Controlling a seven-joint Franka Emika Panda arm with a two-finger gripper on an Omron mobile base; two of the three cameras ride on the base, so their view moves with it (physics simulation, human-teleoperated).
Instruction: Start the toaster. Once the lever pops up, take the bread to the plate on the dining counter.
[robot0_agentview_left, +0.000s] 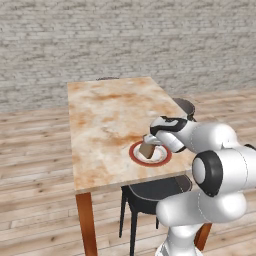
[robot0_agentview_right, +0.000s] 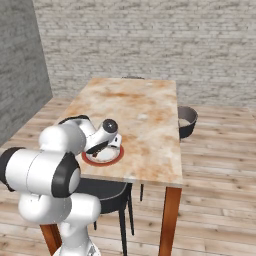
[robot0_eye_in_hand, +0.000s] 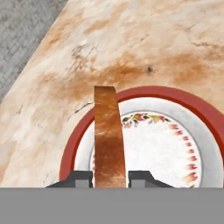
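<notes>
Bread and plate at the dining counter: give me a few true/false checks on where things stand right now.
1. The gripper is shut on the bread. True.
2. The bread lies flat on the plate. False: it stands on edge between the fingers, over the plate's left part as the hand view shows it.
3. The plate sits near the edge of the dining counter closest to the robot. True.
4. The plate has a blue rim. False: the rim is red, with a small leafy pattern inside it.
5. A toaster stands on the counter beside the plate. False: the plate is the one object on this counter.
</notes>
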